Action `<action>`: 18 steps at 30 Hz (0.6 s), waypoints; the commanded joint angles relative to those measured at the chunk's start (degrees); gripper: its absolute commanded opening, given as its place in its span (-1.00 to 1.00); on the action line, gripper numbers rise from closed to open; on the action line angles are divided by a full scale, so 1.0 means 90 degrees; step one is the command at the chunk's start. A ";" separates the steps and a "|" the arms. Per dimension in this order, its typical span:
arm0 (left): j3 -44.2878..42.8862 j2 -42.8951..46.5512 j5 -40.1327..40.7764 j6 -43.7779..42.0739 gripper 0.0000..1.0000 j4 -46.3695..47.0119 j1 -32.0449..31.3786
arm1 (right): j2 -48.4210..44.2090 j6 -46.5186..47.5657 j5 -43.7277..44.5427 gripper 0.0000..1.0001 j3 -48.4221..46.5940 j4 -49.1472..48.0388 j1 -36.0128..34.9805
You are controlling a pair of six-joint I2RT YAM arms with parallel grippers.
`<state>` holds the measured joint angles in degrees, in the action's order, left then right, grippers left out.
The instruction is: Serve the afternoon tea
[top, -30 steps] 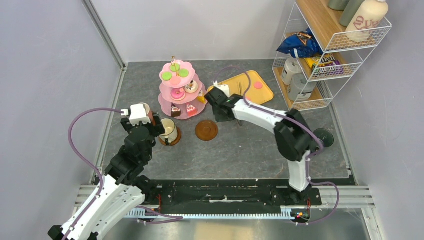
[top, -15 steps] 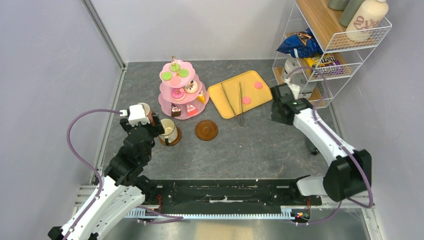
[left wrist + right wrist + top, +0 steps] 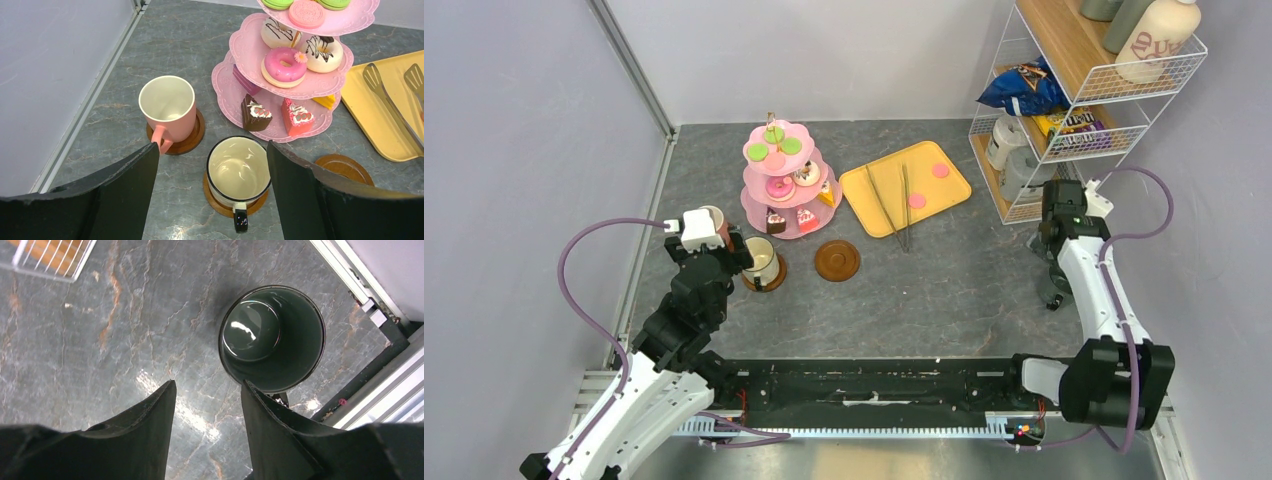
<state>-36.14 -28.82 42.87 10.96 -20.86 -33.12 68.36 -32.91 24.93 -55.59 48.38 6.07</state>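
The pink three-tier stand (image 3: 779,185) holds macarons, donuts and cake wedges; it also shows in the left wrist view (image 3: 235,95). A pink mug (image 3: 167,106) and a cream black-rimmed mug (image 3: 239,170) each stand on a brown saucer. A third saucer (image 3: 837,260) lies bare. My left gripper (image 3: 211,147) is open and empty, high above the table near the pink and cream mugs without touching them. My right gripper (image 3: 208,385) is open and empty above the floor. A dark green mug (image 3: 272,337) stands just right of its gap, behind the right finger (image 3: 270,415). From above my right arm mostly hides this mug.
A yellow tray (image 3: 944,190) holds metal tongs (image 3: 902,205) and two pink macarons. A white wire shelf (image 3: 1074,110) at the far right carries a blue crisp bag, a yellow packet, jars and a cream bottle. A metal rail (image 3: 380,315) runs close beside the dark mug.
My right arm has swung from beside the stand, across the tray, to the far right edge over the dark green mug. My left arm and the mugs have not moved.
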 commanded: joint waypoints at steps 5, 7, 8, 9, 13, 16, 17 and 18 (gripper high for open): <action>0.0026 0.0041 -0.0101 -0.0056 0.71 0.0238 0.0031 | 0.0777 -0.0380 0.0059 0.17 -0.0005 -0.0805 0.0554; 0.0029 0.0057 -0.0099 -0.0056 0.72 0.0245 0.0031 | 0.0948 -0.0357 -0.0088 0.16 0.0055 -0.0925 0.0648; 0.0025 0.0051 -0.0090 -0.0061 0.72 0.0248 0.0028 | 0.0999 -0.0341 -0.0099 0.15 0.0097 -0.0979 0.0681; 0.0031 0.0048 -0.0089 -0.0066 0.71 0.0257 0.0029 | 0.1040 -0.0324 -0.0142 0.15 0.0165 -0.1035 0.0710; 0.0029 0.0040 -0.0099 -0.0075 0.71 0.0269 0.0033 | 0.1065 -0.0221 -0.0307 0.11 0.0386 -0.1175 0.0744; 0.0028 0.0046 -0.0113 -0.0075 0.71 0.0268 0.0036 | 0.1108 -0.0160 -0.0380 0.09 0.0533 -0.1205 0.0744; 0.0028 0.0048 -0.0106 -0.0083 0.71 0.0268 0.0027 | 0.1125 -0.0152 -0.0409 0.06 0.0577 -0.1215 0.0749; 0.0028 0.0048 -0.0111 -0.0085 0.71 0.0267 0.0028 | 0.1126 -0.0136 -0.0453 0.03 0.0614 -0.1216 0.0742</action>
<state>-36.14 -28.82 41.85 10.96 -20.84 -33.12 78.04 -34.70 22.04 -51.29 39.53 12.60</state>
